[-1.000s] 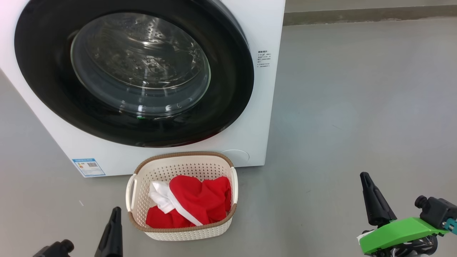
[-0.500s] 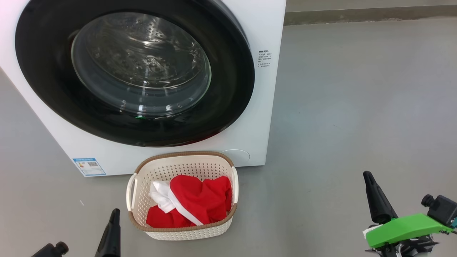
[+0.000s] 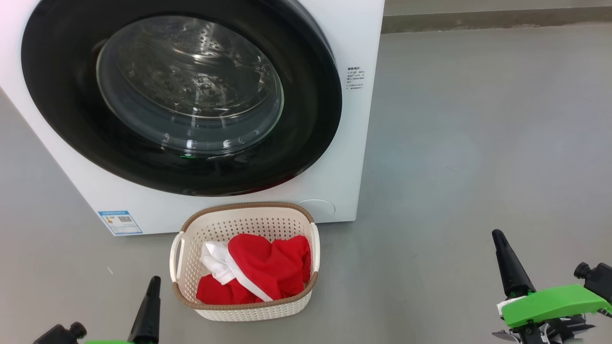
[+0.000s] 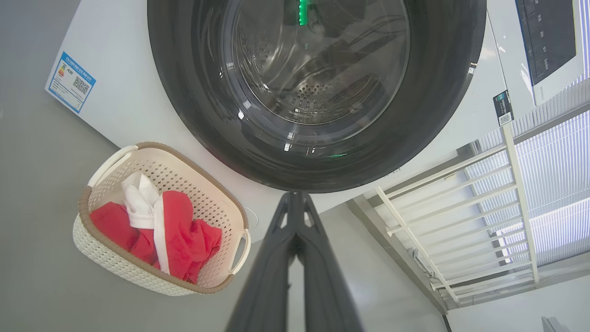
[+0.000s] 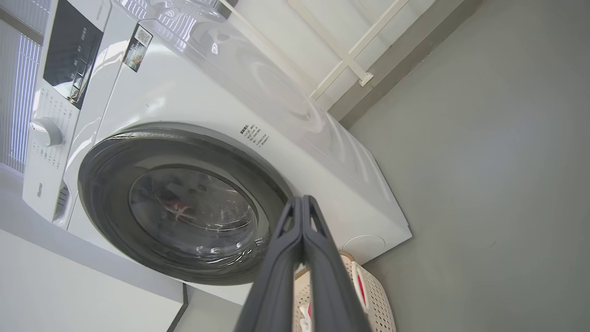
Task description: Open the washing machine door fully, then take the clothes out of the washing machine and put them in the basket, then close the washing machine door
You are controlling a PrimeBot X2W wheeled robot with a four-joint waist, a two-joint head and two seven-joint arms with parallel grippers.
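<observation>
- The washer (image 3: pixel 354 157) stands on a grey floor (image 3: pixel 478 143). Its door (image 3: pixel 306 119) sits flush against the white front.
- The door's glossy black rim rings a bulging glass window (image 3: pixel 191 86), and the perforated steel drum shows through it.
- The basket (image 3: pixel 248 210) sits on the floor just in front of the washer, below the door's lower edge and near a round cap (image 3: pixel 318 206) low on the front.
- The clothes (image 3: pixel 267 267), a red bundle with a white piece and a white strap running across it, lie inside the basket, below its brown rim.
- The left fingers (image 4: pixel 276 258) are pressed together tip to tip and grasp nothing. In the left wrist view they point toward the door's lower rim. In the head view one dark finger rises at the lower left, near the basket but apart from it.
- The right fingers (image 5: pixel 281 267) are likewise clenched and empty. In the head view they are at the lower right above a green part (image 3: pixel 550 303), well apart from the basket.
- A blue label (image 3: pixel 120 222) marks the front's lower left corner.
- The right wrist view shows a dark control panel (image 5: pixel 69 50) and a white knob (image 5: pixel 44 132) above the door.
</observation>
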